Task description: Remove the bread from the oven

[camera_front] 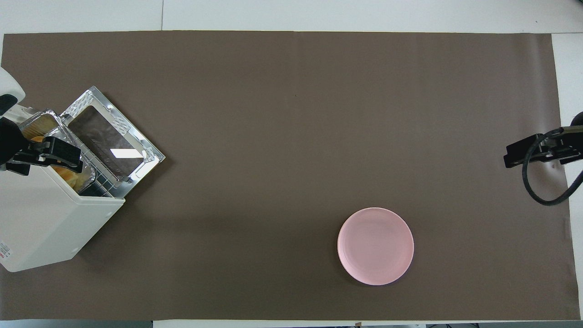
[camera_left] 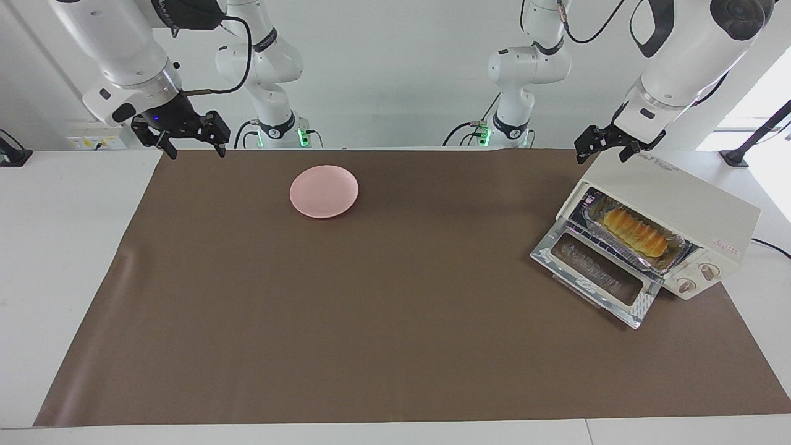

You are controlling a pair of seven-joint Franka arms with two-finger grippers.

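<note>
One high camera faces the robots; another overhead looks down; both share the table [camera_left: 395,371].

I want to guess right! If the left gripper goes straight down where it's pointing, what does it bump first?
Probably the oven: the left gripper hangs open just above its top edge.

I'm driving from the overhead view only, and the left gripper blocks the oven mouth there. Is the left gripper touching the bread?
Observer: No. The left gripper hangs open in the air above the top of the oven, clear of the bread.
Operator: How does the bread lie?
Observer: Whole and lengthwise in the foil tray inside the oven, with the door dropped open.
Operator: And the right gripper?
Observer: The right gripper waits open in the air over the edge of the mat at the right arm's end, holding nothing.
</note>
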